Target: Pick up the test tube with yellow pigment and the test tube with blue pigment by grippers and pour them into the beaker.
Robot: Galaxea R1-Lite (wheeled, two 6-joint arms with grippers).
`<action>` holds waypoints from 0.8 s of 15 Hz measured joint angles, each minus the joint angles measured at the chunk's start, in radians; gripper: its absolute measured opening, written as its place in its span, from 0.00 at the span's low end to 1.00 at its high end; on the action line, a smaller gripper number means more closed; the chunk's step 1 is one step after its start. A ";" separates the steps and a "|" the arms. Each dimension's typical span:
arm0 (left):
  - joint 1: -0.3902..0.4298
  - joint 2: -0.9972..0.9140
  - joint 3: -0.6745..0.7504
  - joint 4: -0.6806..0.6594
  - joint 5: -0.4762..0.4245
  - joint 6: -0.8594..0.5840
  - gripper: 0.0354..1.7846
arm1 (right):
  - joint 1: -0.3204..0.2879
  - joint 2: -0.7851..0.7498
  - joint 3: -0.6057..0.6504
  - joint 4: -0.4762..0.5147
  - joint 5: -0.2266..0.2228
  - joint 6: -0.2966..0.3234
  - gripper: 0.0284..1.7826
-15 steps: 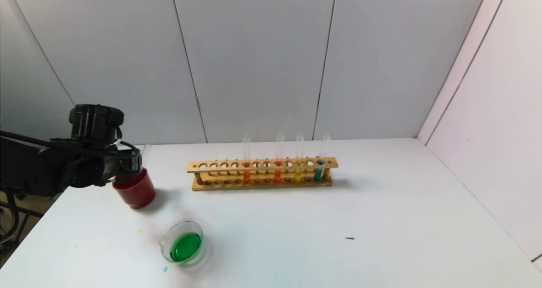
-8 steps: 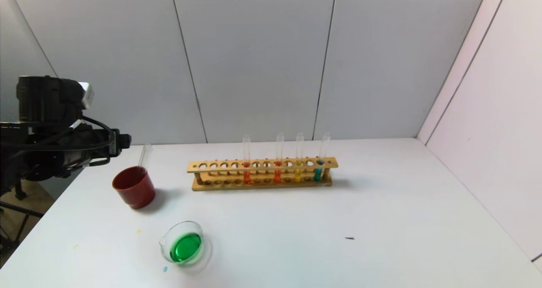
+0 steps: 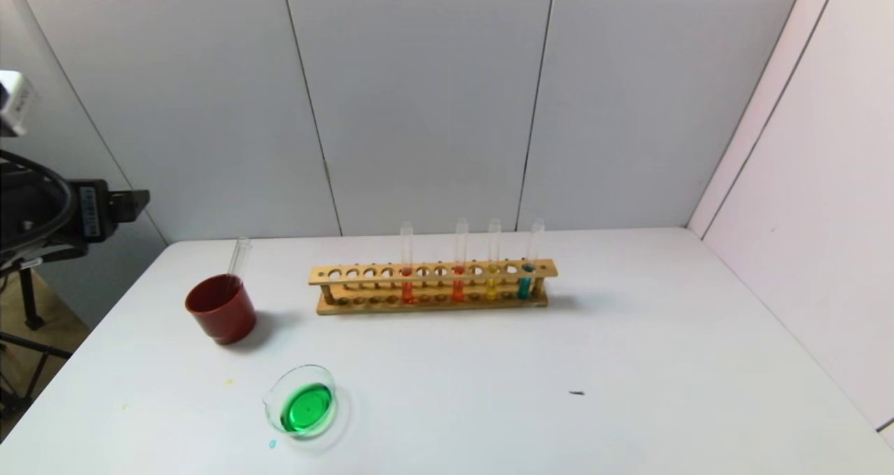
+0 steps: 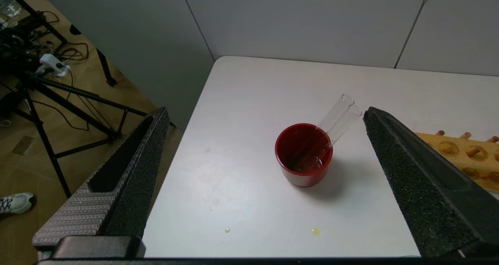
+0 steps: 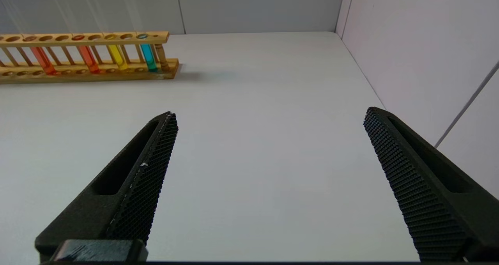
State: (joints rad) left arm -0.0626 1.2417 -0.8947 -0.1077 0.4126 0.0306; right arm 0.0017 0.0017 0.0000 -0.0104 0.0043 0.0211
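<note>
The test tube with yellow pigment (image 3: 492, 284) and the test tube with blue pigment (image 3: 525, 283) stand upright in the wooden rack (image 3: 433, 271); both also show in the right wrist view, yellow (image 5: 117, 57) and blue (image 5: 148, 57). The beaker (image 3: 302, 408) holds green liquid near the front left. My left gripper (image 4: 266, 110) is open and empty, raised left of the table, looking down on the red cup (image 4: 304, 156). My right gripper (image 5: 269, 113) is open and empty, low over the bare table right of the rack. It does not show in the head view.
The red cup (image 3: 222, 309) holds two empty clear tubes (image 4: 339, 119) leaning on its rim. Two orange-red tubes (image 3: 407, 284) stand in the rack. Small yellow drops (image 4: 315, 231) and a blue drop (image 3: 272, 444) lie on the table. Walls stand behind and to the right.
My left gripper has let go of an empty tube at the red cup and drawn back up and to the left, off the table's edge. The tube stays leaning in the cup.
</note>
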 joint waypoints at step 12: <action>0.041 -0.734 0.012 0.608 0.003 0.077 0.98 | 0.000 0.000 0.000 0.000 0.000 0.000 0.98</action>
State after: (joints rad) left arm -0.0211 0.5074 -0.8828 0.5002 0.4155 0.1081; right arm 0.0013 0.0017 0.0000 -0.0104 0.0043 0.0211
